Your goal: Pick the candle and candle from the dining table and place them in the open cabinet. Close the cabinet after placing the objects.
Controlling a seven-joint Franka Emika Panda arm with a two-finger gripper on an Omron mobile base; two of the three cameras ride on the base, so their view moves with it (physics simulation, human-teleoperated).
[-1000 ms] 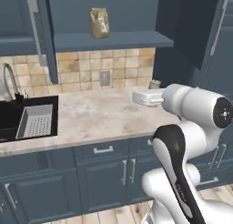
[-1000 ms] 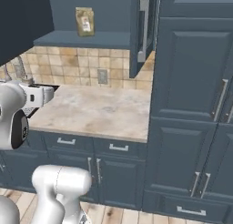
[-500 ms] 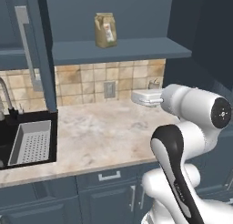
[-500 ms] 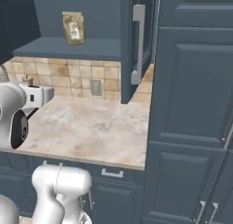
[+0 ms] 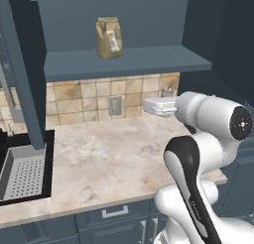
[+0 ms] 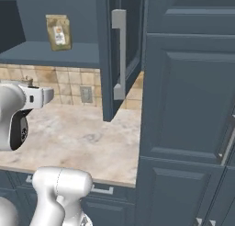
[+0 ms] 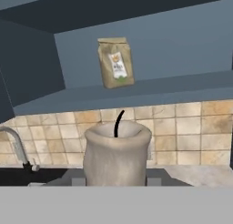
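In the hand view, the stubby grey-beige pillar candle (image 7: 117, 152) stands so close to the camera that it covers the jaws, and its base drops behind the lower edge, so the grip itself cannot be made out. The label on the brown paper bag (image 7: 116, 62) is too small to read. The curved silver faucet (image 7: 17, 148) is cut off at the left edge. In the left base view, the black sink (image 5: 22, 171) runs off the left side. The white arm's wrist (image 5: 161, 106) hides all but the top of what it carries. In the right base view, the open dark blue cabinet (image 6: 50, 53) is cropped at the top.
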